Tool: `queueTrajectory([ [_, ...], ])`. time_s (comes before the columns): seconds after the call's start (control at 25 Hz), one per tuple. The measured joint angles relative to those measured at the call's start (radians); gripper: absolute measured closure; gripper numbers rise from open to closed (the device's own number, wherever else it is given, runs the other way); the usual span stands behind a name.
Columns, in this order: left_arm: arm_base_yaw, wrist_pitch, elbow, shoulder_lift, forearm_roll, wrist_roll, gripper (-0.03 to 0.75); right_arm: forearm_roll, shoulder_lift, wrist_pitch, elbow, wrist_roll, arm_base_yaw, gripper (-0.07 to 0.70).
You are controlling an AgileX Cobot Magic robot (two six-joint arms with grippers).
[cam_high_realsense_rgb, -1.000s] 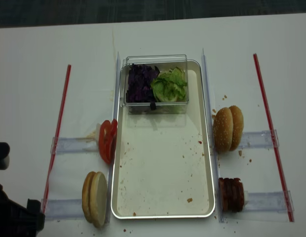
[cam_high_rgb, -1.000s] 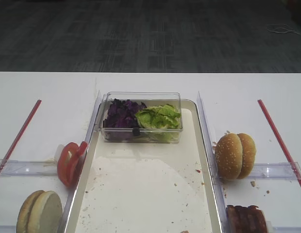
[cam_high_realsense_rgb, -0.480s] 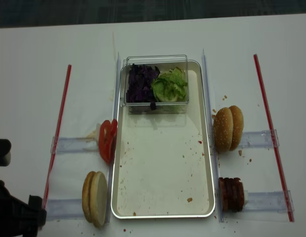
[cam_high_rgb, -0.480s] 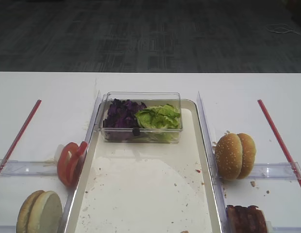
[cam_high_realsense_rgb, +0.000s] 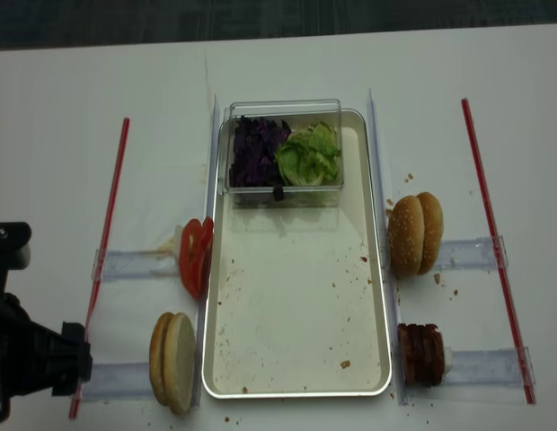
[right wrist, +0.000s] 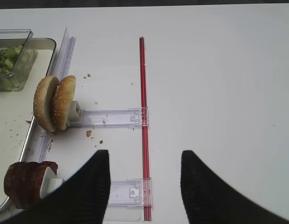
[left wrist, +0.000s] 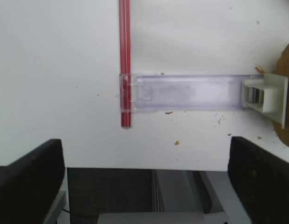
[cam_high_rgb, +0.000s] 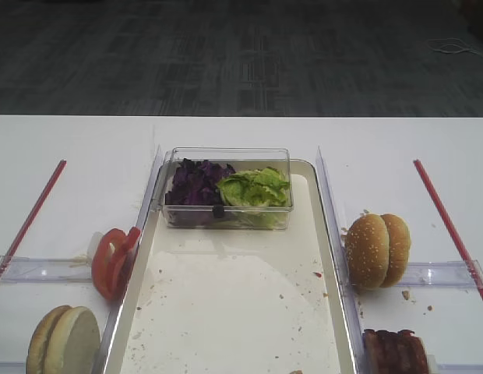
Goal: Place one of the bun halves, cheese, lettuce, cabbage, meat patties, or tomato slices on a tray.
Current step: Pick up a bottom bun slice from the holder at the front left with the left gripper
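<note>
My left gripper (left wrist: 144, 186) hangs spread wide and empty at the table's near left edge, the plain bun halves (cam_high_realsense_rgb: 173, 361) standing on edge just to its right beside the tray (cam_high_realsense_rgb: 296, 391).

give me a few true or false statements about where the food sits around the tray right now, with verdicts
1. The tomato slices stand on edge left of the tray. True.
2. The lettuce and cabbage share a clear box at the tray's far end. True.
3. A bun half lies flat on the tray floor. False: the floor holds only crumbs; the bun halves stand outside its left and right edges.
4. The meat patties sit left of the tray. False: they are on its right.
5. The left claw grips a tomato slice. False: it is open and holds nothing.
</note>
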Motion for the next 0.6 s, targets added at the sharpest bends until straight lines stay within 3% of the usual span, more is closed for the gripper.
queueTrajectory([
  [0.6, 0.000, 0.002, -0.077, 0.074, -0.012, -0.009, 0.068, 0.000, 0.000, 0.000, 0.000, 0.000, 0.000, 0.234],
])
